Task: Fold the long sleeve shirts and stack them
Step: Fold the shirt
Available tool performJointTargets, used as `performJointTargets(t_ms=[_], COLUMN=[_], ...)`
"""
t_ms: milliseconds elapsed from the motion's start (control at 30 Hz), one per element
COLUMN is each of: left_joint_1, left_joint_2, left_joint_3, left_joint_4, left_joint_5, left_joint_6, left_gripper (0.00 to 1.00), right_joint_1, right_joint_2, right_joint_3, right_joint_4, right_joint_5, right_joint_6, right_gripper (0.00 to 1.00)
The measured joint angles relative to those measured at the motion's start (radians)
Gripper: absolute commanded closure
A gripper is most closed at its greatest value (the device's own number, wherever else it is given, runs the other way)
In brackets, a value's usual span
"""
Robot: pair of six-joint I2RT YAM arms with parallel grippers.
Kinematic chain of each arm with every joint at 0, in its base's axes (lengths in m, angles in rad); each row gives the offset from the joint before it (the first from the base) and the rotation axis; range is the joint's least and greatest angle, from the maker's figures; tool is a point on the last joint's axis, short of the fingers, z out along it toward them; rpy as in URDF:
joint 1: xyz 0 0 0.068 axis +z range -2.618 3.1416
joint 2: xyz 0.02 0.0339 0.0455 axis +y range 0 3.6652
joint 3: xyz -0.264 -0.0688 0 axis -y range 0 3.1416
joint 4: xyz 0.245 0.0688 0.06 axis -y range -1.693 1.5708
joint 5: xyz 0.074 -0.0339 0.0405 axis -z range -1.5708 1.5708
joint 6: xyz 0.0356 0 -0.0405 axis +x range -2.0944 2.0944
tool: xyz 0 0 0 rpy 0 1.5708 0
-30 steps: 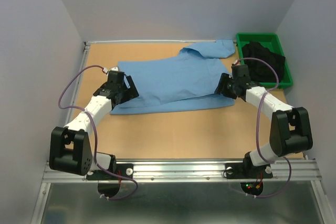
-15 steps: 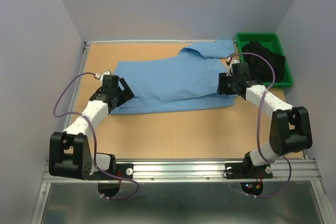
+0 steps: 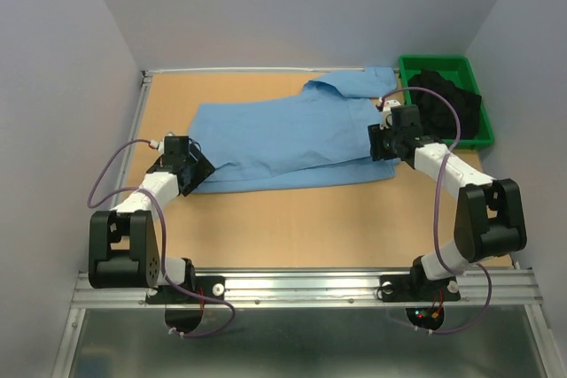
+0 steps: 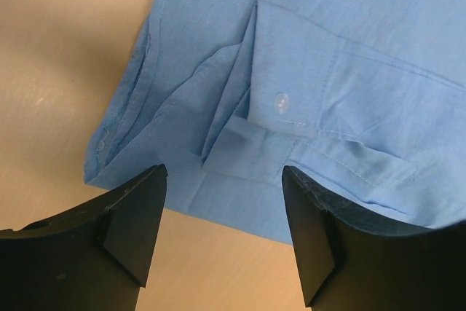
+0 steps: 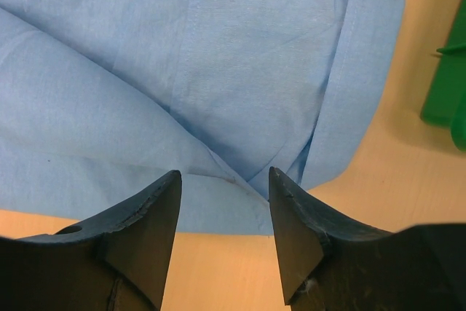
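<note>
A single light blue shirt (image 3: 292, 139) lay across the middle and back of the tan worktop (image 3: 292, 219), flattened into a long, roughly rectangular shape with layers doubled over one another. One part of it reached out from the back right corner of that shape toward a green bin (image 3: 403, 68), which stood at the back right of the worktop with dark cloth (image 3: 447, 104) heaped inside. The fabric looked thin and smooth, with soft creases and stitched seams. In the left wrist view a cuff (image 4: 306, 85) with a small white button (image 4: 280, 102) lay folded on top of the body, several edges of cloth stacked beneath it near the shirt's near left corner. The left claw (image 3: 197, 168) hovered at that corner, its two black fingers (image 4: 131, 216) standing apart with nothing between them but the shirt and bare worktop below. The right claw (image 3: 379, 142) sat over the shirt's right end, close to the bin; its fingers (image 5: 145, 231) were likewise apart and gripped nothing, and between them the right wrist view showed a diagonal fold meeting a seam just above the shirt's near edge
</note>
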Motion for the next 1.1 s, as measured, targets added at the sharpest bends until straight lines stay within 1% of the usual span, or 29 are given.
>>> performJointTargets(t_ms=[233, 567, 900, 1000, 1100], left_joint_1=[0.006, 0.029, 0.034, 0.034, 0.034], left_joint_2=[0.026, 0.035, 0.047, 0.053, 0.053], left_joint_3=[-0.013, -0.015, -0.015, -0.015, -0.015], left_joint_4=[0.016, 0.032, 0.033, 0.035, 0.037], left_joint_5=[0.006, 0.01, 0.037, 0.04, 0.042], left_joint_6=[-0.021, -0.028, -0.029, -0.029, -0.029], left_gripper=[0.25, 0.25, 0.25, 0.25, 0.25], right_joint_1=[0.007, 0.017, 0.023, 0.027, 0.027], right_joint_2=[0.044, 0.047, 0.047, 0.049, 0.053], right_joint_3=[0.0, 0.0, -0.002, -0.002, -0.002], right_joint_4=[0.004, 0.005, 0.005, 0.005, 0.006], right_joint_5=[-0.005, -0.012, -0.012, -0.011, -0.012], right_joint_6=[-0.044, -0.089, -0.101, -0.103, -0.103], right_gripper=[0.43, 0.44, 0.44, 0.47, 0.54])
